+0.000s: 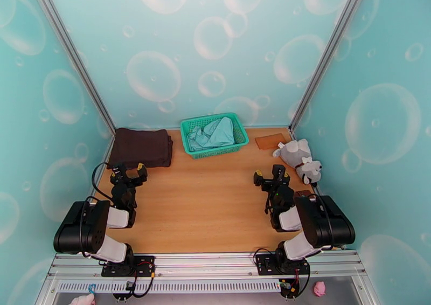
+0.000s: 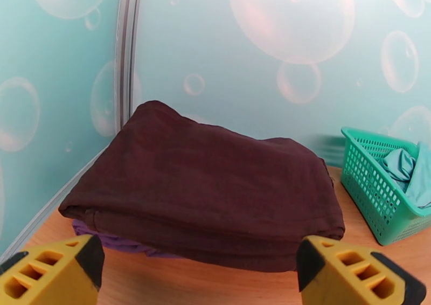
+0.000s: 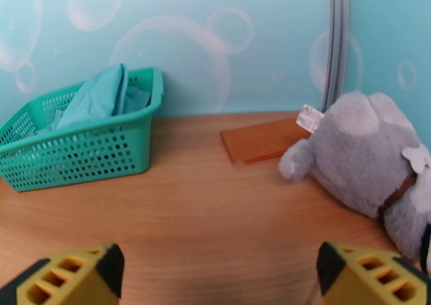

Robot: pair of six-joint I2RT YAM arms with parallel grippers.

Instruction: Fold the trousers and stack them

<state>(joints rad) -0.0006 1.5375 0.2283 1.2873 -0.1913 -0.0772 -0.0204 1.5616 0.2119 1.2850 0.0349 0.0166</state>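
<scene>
While both arms crouch low at the near side of the table (image 1: 210, 209), the left gripper (image 1: 129, 172) stands wide and holds nothing, its yellow fingers (image 2: 54, 274) spread to either edge of the left wrist view. It points at the trousers (image 1: 141, 147), which lie just beyond it in the far left corner, close against the left wall. They are folded into a flat, thick, dark brown block. From the left wrist view, a purple cloth (image 2: 116, 242) shows as a thin strip under the block's near left edge, so the trousers rest on top of it. The gripper is near the block but not touching it.

The right gripper (image 1: 272, 175) is wide as well and also holds nothing, its fingers (image 3: 366, 276) apart over bare wood. It faces the far right part of the table.

Beyond and between the two grippers, a green basket (image 1: 213, 151) sits at the back wall, near the middle. It is just to the right of the trousers, with a gap between them. A teal garment (image 1: 215, 132) lies crumpled inside it, rising above the rim.

To the right of the basket, a thin orange-brown board (image 1: 271, 140) lies flat by the back wall. A grey plush toy (image 1: 299, 160) lies against the right wall, just beyond the right gripper, one paw at the board's corner and a white tag (image 3: 308, 118) beside it.
</scene>
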